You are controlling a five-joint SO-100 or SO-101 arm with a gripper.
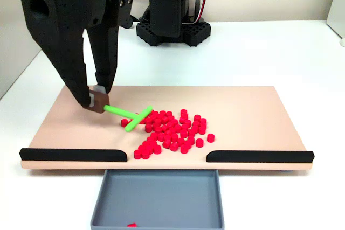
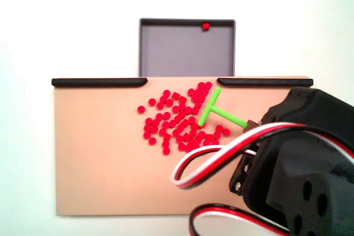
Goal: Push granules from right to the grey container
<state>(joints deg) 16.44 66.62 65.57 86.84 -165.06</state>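
Note:
The red granules (image 1: 172, 132) lie in a loose pile on the middle of the beige board (image 1: 253, 111), just behind the gap between two black strips. In the other fixed view the granules (image 2: 180, 119) spread left of the green T-shaped pusher (image 2: 217, 110). The grey container (image 1: 156, 197) sits below the board's front edge and holds one red pellet (image 1: 131, 224). That pellet (image 2: 205, 25) rests at the far wall of the container (image 2: 182, 53). My gripper (image 1: 98, 101) is shut on the stem end of the pusher (image 1: 135, 118), whose crossbar touches the pile's left side. My gripper (image 2: 250, 125) is in plain view.
Black strips (image 1: 73, 154) (image 1: 260, 156) line the board's front edge on either side of the gap. The arm's black base (image 1: 171, 28) stands behind the board. Red, white and black cables (image 2: 215, 153) loop over the board's near right part.

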